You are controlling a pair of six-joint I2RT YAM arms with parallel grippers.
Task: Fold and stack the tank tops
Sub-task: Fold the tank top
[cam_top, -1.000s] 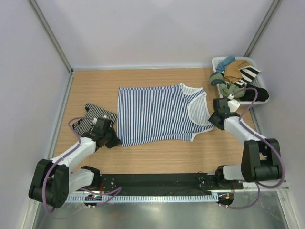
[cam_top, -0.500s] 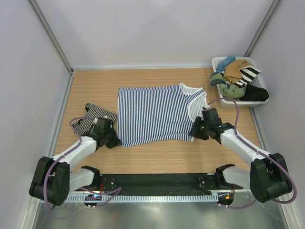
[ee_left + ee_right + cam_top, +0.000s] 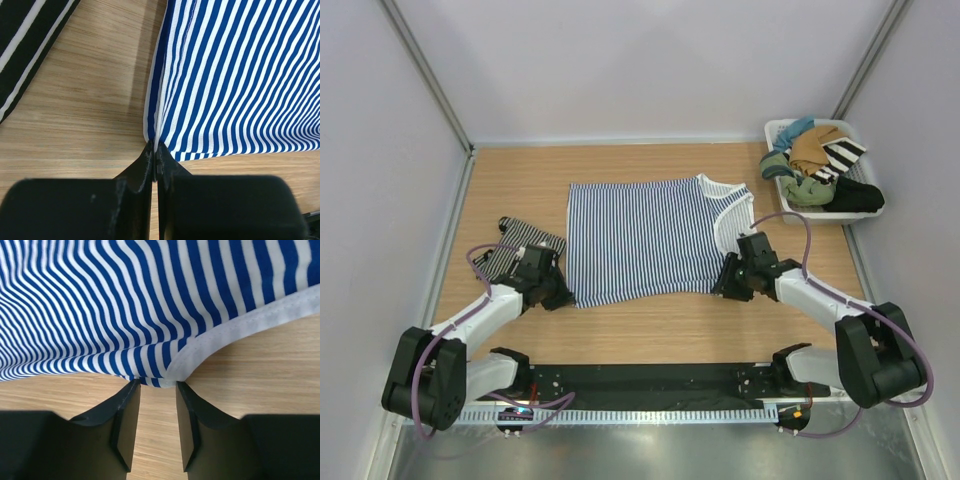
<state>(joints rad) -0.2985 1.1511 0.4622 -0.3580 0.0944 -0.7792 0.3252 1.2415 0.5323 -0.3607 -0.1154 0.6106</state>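
The blue-and-white tank top [image 3: 650,240] lies spread flat on the wooden table, its white-trimmed neckline to the right. My left gripper [image 3: 563,295] is shut on its near left corner; in the left wrist view the cloth's edge [image 3: 159,120] is pinched between the tips [image 3: 154,150]. My right gripper [image 3: 725,283] is open at the near right corner. In the right wrist view its fingers [image 3: 157,385] stand either side of the white-trimmed edge [image 3: 200,355], with bare wood between them. The fine black-and-white tank top [image 3: 525,245] lies folded beside the left arm [image 3: 25,45].
A white basket [image 3: 775,130] at the back right holds tan, green, teal, black and wide-striped clothes. The enclosure's walls stand to the left and right. Bare wood lies between the blue-and-white top and the arms' bases.
My right arm has swung left from near the basket to the top's near right corner, its jaws narrowing a little. The left gripper has stayed shut on its corner.
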